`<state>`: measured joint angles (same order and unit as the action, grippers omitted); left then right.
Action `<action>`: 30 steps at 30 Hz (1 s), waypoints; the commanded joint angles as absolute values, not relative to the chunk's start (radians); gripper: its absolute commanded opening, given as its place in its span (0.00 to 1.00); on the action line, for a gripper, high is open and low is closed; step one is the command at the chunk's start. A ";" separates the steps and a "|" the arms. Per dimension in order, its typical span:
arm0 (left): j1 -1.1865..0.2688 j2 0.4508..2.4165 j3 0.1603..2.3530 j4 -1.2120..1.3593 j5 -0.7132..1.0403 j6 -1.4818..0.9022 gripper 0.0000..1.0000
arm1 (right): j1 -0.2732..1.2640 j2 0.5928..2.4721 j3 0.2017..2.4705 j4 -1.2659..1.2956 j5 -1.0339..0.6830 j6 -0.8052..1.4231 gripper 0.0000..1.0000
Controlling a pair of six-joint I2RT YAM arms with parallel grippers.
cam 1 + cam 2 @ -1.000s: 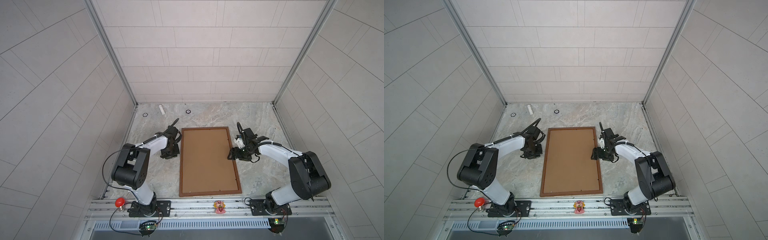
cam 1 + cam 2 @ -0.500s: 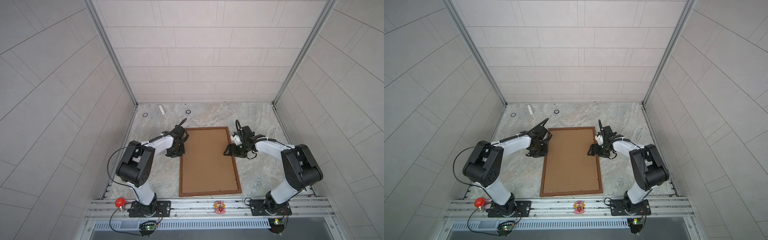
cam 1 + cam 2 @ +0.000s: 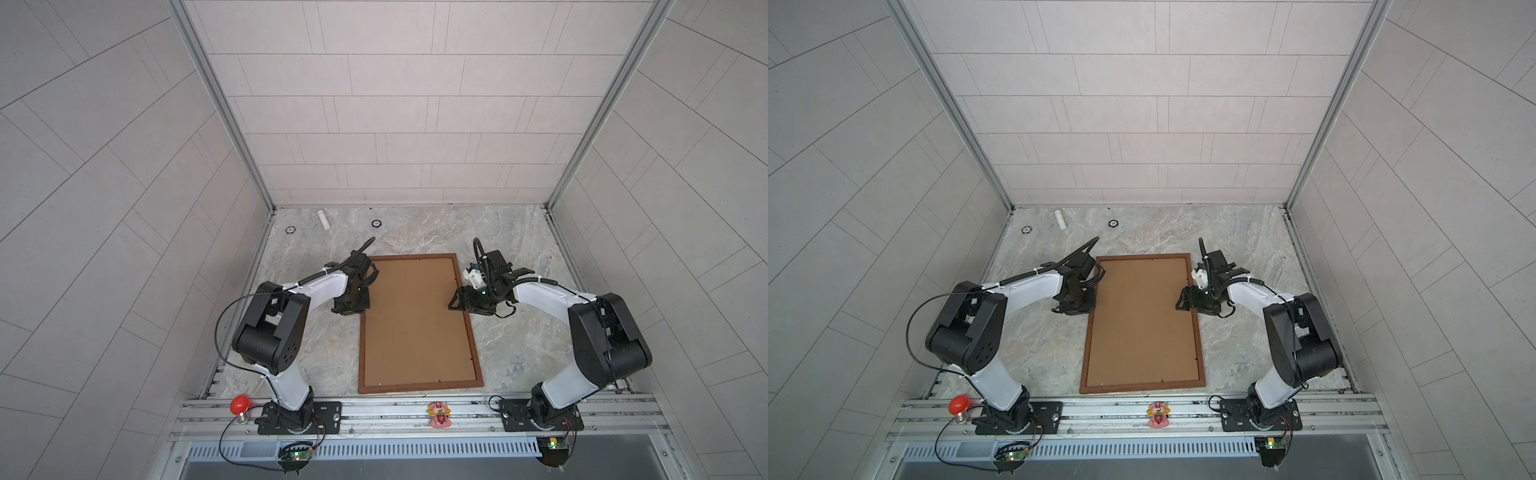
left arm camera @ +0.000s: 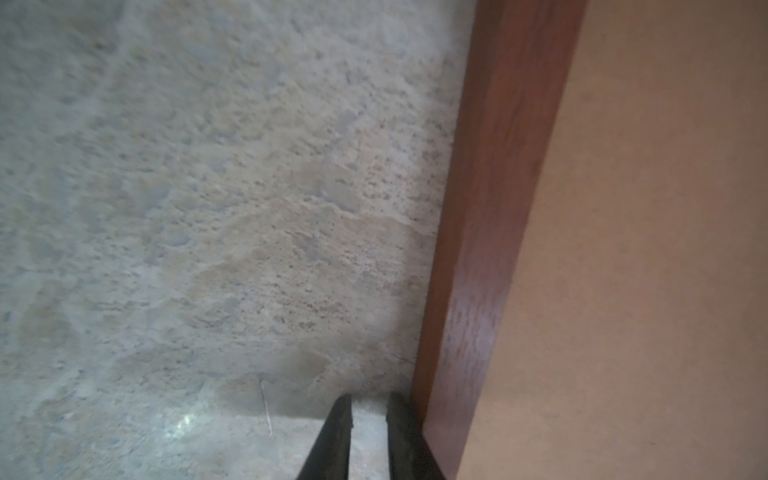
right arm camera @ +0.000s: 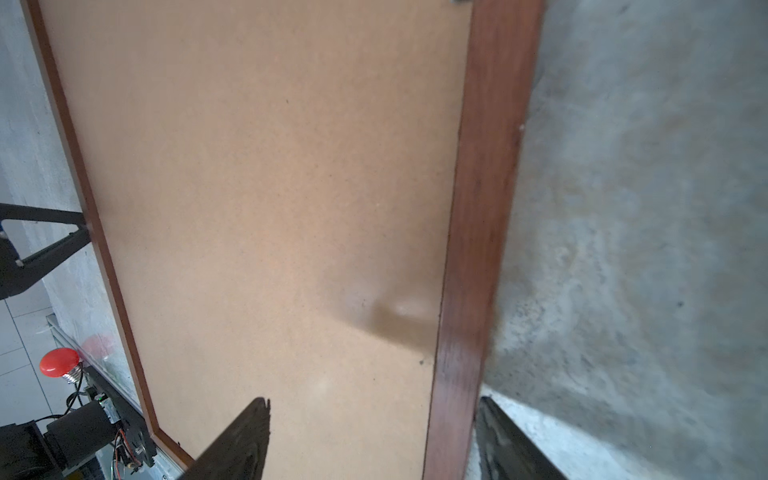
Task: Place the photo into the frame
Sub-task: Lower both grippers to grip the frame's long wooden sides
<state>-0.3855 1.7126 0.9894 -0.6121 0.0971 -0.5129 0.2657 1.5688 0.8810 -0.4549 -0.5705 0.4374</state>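
In both top views a big picture frame made of thin, dark-brown wood lies flat in the middle of the grey, stone-look table. A plain, smooth brown cardboard board fills it. The left gripper sits low by the frame's left long side, on a white arm bent at the elbow. The right gripper sits low at the right long side, straight across from it. In the left wrist view the table looks rough and speckled, and the wood is shiny with fine lines. The left gripper has its two black fingers close together with a thin gap. Only table shows in that gap, so it holds nothing, and it stands just beside the frame's outer edge. In the right wrist view the right gripper is spread wide. One finger is over the board, the other is on the table side, and the wooden side runs between them, not squeezed.
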 commanded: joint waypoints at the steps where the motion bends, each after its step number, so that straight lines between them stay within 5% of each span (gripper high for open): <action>1: -0.391 1.681 0.991 -0.660 0.117 -0.484 0.23 | 0.278 1.548 0.905 -0.482 -0.576 0.410 0.76; 12: -0.341 1.656 0.913 -0.621 0.078 -0.530 0.24 | 0.272 1.453 0.887 -0.543 -0.324 0.355 0.84; 30: -0.386 1.707 0.918 -0.566 0.262 -0.537 0.24 | 0.270 1.629 0.843 -0.402 -0.580 0.413 0.84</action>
